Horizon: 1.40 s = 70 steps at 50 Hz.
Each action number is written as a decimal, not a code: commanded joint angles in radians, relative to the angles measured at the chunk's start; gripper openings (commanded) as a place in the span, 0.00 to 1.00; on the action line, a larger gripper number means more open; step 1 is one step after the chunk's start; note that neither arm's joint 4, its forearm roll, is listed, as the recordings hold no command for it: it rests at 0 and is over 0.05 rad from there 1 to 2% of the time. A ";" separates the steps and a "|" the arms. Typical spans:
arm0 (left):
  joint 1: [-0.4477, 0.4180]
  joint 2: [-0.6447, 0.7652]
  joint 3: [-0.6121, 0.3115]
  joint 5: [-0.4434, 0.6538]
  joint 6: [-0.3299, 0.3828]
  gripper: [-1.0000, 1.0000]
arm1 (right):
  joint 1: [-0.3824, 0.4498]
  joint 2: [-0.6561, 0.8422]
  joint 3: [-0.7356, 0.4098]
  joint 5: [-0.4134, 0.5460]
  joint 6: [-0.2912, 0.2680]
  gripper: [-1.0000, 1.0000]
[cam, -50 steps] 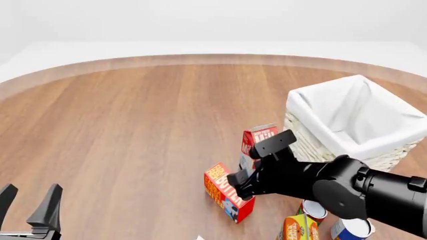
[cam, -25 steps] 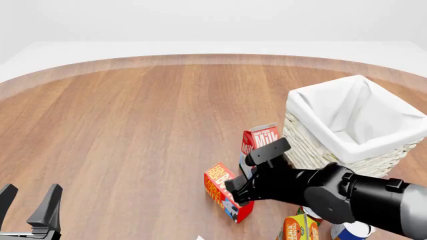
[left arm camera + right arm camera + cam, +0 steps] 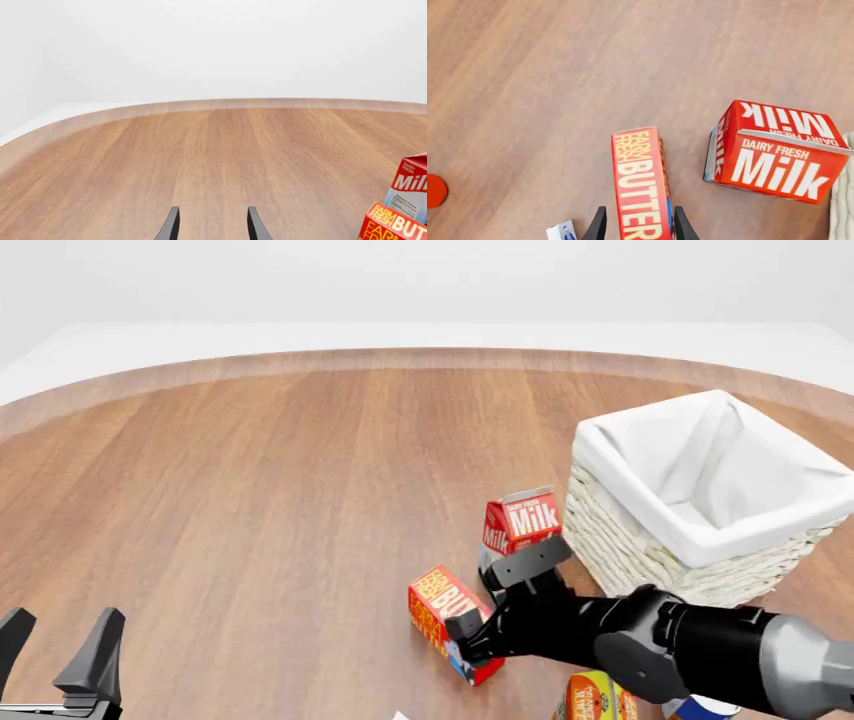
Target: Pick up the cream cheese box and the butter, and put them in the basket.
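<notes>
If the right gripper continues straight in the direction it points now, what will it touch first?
Most likely the butter. In the right wrist view the carton lies between the open fingers of the right gripper, directly ahead. The milk carton stands off to one side of that line. How much gap remains above the butter is unclear.

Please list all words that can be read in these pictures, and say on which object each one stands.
"FARM FRESH BUTTER": on the butter, between the right gripper fingers.
"DAIRY FRESH Milk": on the milk carton; "Milk" again on its other red face.
Small print on the milk carton's pale side in the left wrist view: too small to read.
</notes>
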 commanded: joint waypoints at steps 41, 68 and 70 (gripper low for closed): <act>0.000 0.000 0.000 0.000 0.000 1.00 | 0.013 0.092 0.041 -0.101 0.045 1.00; 0.000 0.000 0.000 0.000 0.000 1.00 | 0.014 0.134 0.031 -0.120 0.049 1.00; 0.000 0.000 0.000 0.000 0.000 1.00 | 0.009 0.134 0.029 -0.118 0.044 0.00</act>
